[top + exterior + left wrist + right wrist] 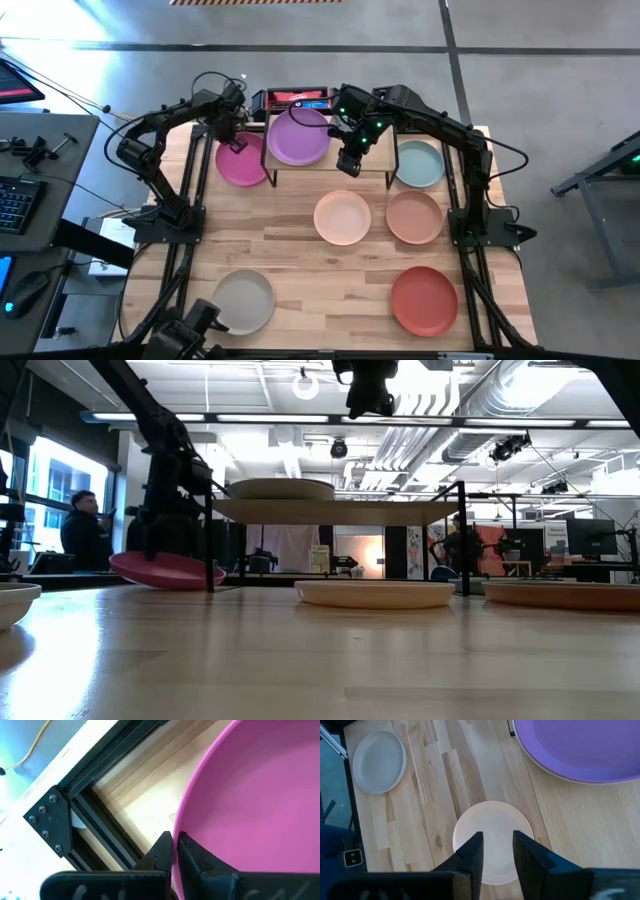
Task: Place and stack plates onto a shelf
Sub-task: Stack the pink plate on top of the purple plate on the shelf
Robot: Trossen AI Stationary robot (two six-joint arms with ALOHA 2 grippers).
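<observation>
A pink plate [243, 162] lies on the table just left of the shelf [375, 168], and my left gripper [176, 840] is shut on its far rim. A purple plate [298, 136] rests flat on the left half of the shelf board. My right gripper [497, 845] hangs open above the shelf's near edge, holding nothing; a peach plate [492, 837] shows on the table far below it. Flat on the table also lie a teal plate [419, 163], a tan plate [414, 216], a terracotta plate [424, 300] and a grey plate [243, 300]. My left gripper pinches the pink plate's rim [176, 827] at its far edge, one finger inside the dish and one outside. The fingers come steeply from above. In the low view the plate [165, 570] sits tilted, its side toward the shelf leg low at the table.
A red-and-black box [293, 99] stands behind the shelf at the far edge. The right half of the shelf board [400, 510] is bare. The shelf's thin black leg [210, 550] stands close beside the pink plate. A person [85, 530] sits beyond the table.
</observation>
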